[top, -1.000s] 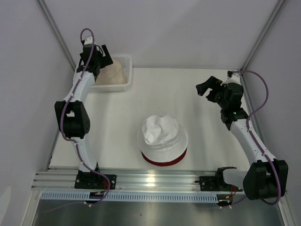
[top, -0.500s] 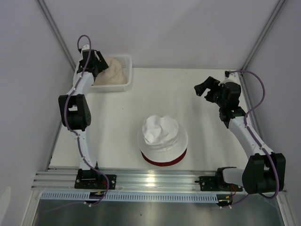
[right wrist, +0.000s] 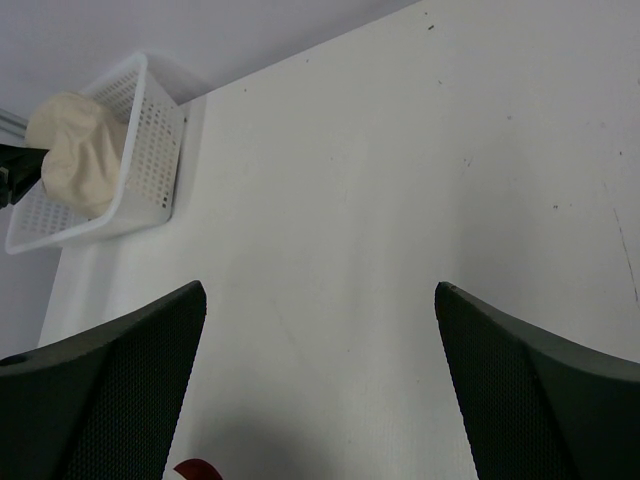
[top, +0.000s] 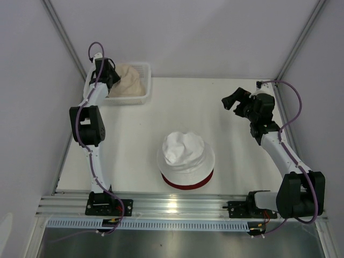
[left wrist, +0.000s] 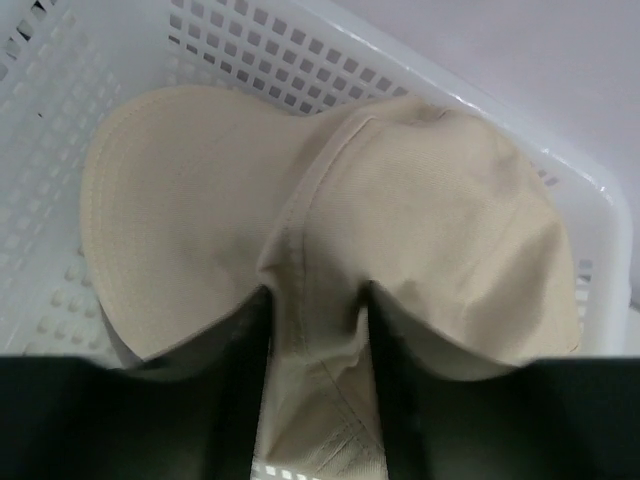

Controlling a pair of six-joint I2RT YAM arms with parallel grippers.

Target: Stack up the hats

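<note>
A white plastic mesh basket (top: 146, 80) sits at the far left corner of the white counter (top: 215, 113). A ribbed aluminium rail (top: 177, 205) runs along the counter's near edge.

— Which colours sit at ten o'clock?
— A cream-beige hat (left wrist: 400, 200) in a white basket (left wrist: 300, 55) with a square-hole mesh.
— Towards six?
— A white hat (top: 184, 150) over a dark red hat (top: 185, 184), on a white table (top: 226, 134).
</note>
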